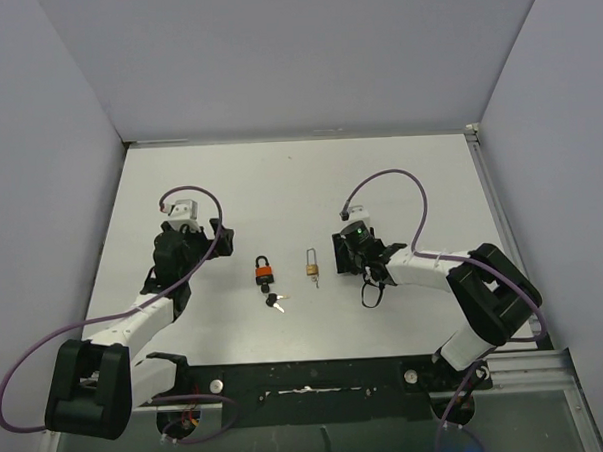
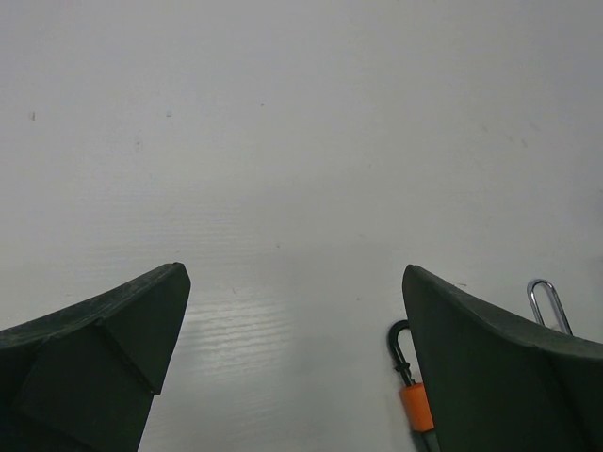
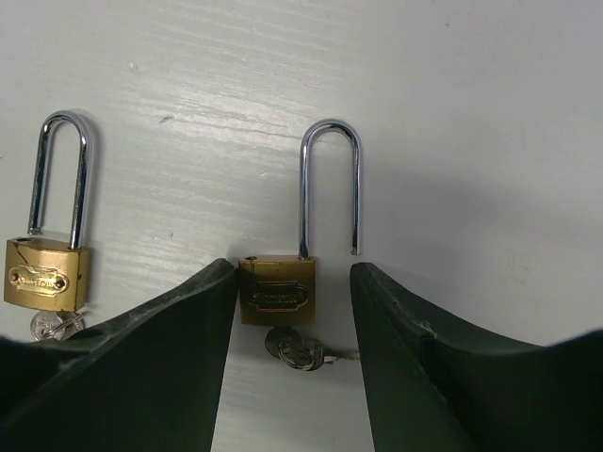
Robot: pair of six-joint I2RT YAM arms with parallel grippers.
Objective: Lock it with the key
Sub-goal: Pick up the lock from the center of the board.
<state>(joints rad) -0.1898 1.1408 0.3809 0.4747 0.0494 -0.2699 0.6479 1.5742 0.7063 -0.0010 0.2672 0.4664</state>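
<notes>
A brass padlock (image 3: 276, 292) lies flat on the white table with its silver shackle swung open and a key ring (image 3: 297, 350) at its keyhole. My right gripper (image 3: 294, 273) is open around its body: the left finger touches the body's side, the right finger stands apart. In the top view the right gripper (image 1: 355, 252) hides this lock. A second open brass padlock (image 3: 45, 273) lies to its left and also shows from above (image 1: 311, 265). My left gripper (image 2: 294, 282) is open and empty over bare table (image 1: 210, 233).
An orange-and-black padlock (image 1: 265, 274) lies between the arms with small keys (image 1: 276, 303) just below it. It shows beside my left gripper's right finger (image 2: 415, 403). Grey walls enclose the table on three sides.
</notes>
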